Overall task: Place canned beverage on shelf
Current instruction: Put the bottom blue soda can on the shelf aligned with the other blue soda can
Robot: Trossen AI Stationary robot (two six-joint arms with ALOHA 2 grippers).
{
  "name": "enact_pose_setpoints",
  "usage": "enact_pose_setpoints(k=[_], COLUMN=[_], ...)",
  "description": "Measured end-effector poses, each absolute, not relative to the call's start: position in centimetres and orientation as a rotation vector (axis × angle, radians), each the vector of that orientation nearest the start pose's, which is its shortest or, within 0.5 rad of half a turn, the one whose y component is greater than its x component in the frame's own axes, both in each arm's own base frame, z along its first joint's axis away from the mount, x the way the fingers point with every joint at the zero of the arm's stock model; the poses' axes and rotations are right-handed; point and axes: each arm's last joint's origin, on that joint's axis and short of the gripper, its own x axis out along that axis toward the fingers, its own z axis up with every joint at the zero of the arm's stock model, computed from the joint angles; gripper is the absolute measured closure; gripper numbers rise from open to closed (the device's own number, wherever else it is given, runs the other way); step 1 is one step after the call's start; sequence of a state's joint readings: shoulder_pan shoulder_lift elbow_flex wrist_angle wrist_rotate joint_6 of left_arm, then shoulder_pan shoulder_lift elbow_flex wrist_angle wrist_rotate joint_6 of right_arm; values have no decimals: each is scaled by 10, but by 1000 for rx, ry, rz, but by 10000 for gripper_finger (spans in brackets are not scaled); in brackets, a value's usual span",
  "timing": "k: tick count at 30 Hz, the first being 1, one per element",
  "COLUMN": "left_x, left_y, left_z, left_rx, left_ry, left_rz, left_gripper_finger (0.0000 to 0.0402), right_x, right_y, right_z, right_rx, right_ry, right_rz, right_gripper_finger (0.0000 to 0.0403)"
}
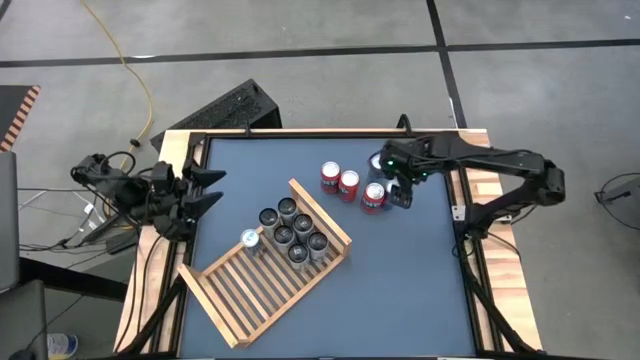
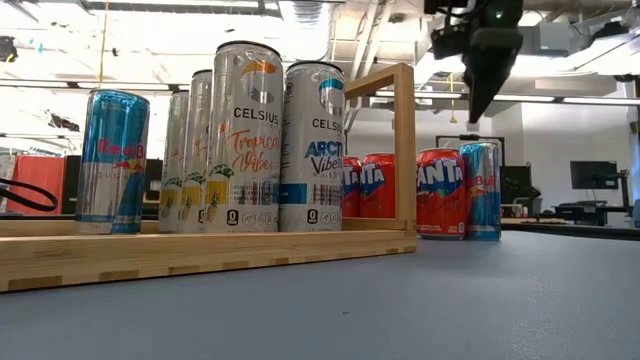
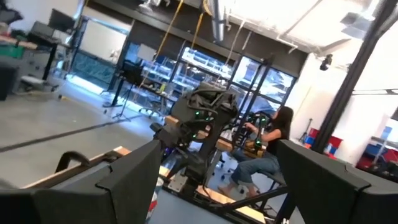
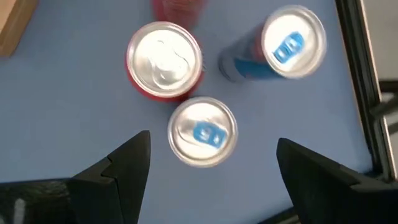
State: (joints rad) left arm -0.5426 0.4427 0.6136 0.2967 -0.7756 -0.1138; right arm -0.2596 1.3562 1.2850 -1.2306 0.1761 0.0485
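1. Nearest in the low view: shelf lying on the blue counter, holding tall cans plus one blue can.
2. Beyond its raised frame: red cans and a blue-tabbed can standing loose.
3. Above that can: right hand, spread wide, gripping nothing.
4. At the counter's left edge: left hand, parted, empty.
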Motion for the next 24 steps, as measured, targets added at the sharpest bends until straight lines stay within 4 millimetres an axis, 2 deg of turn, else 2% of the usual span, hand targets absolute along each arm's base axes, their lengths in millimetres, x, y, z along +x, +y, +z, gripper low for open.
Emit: enact_pose_setpoints(k=[12, 16, 24], left_x=[90, 90, 90], left_y=[-30, -30, -29], left_z=[355, 355, 355], left_rx=[-432, -444, -456], left_ry=[-369, -371, -373], left_rz=[224, 222, 232], left_gripper_finger=[94, 94, 94], right_x=[248, 248, 243], right_y=[-93, -95, -92], right_z=[280, 276, 254], right_rx=[141, 144, 145], right_ry=[1426, 1431, 1431], right_rz=[-315, -294, -293], right_gripper_finger=[92, 92, 92])
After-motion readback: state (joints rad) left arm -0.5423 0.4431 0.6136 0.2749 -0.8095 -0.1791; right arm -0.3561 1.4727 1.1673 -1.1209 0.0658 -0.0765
